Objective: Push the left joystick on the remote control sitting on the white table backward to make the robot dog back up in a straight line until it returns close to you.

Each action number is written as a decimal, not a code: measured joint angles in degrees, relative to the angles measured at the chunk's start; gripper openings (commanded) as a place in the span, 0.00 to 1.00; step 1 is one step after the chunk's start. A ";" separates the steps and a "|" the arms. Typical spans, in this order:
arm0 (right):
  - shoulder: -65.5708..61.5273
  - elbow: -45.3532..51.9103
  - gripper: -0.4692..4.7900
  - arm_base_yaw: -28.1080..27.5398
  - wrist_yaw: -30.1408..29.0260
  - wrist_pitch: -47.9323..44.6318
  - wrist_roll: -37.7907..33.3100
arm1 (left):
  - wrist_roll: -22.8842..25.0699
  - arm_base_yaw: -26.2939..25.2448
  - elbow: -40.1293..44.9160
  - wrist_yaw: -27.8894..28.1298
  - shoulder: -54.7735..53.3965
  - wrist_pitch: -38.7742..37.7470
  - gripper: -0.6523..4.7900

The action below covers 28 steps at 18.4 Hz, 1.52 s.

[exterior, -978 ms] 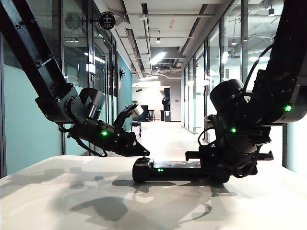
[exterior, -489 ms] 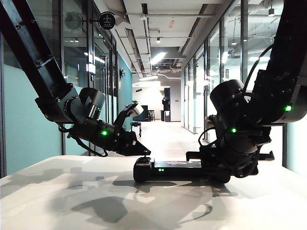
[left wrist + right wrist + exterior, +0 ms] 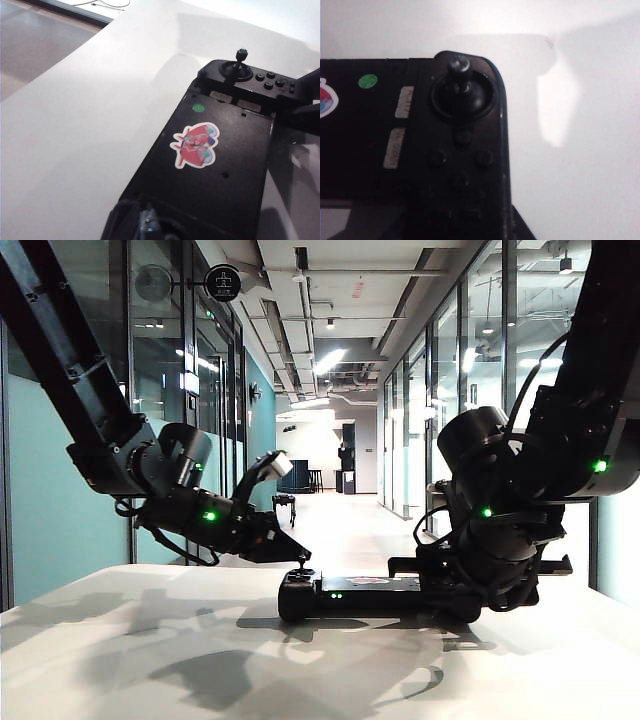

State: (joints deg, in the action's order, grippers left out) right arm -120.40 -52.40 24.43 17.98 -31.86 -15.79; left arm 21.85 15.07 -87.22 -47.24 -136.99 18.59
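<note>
The left hand hovers just above the short black left joystick of the wide black remote control on the matte white worktop; its fingers are closed. The right hand sits over the controller's right end, its grip hidden. The small black robot dog stands far down the corridor.

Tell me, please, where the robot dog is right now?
In the exterior view the dog stands far down the corridor, left of centre, just above the left tool.

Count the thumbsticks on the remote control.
2. The left joystick stands at the remote control's left end, under the left gripper; the right joystick is at the end that the right gripper holds, hidden in the exterior view.
</note>
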 measured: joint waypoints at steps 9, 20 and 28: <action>0.00 0.00 0.46 0.00 0.00 -0.02 -0.02 | 0.02 0.02 0.00 3.52 0.00 0.26 0.11; 0.00 0.00 0.46 0.00 -0.02 -0.04 -0.02 | 0.22 1.46 -0.57 6.84 -0.92 3.82 0.11; 0.00 0.00 0.46 0.00 -0.02 -0.02 -0.02 | 0.26 1.49 -0.66 3.72 -1.53 2.93 0.11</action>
State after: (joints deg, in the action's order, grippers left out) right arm -120.40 -52.40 24.43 17.96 -31.88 -15.81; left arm 22.11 16.56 -87.88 -43.53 -138.52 21.52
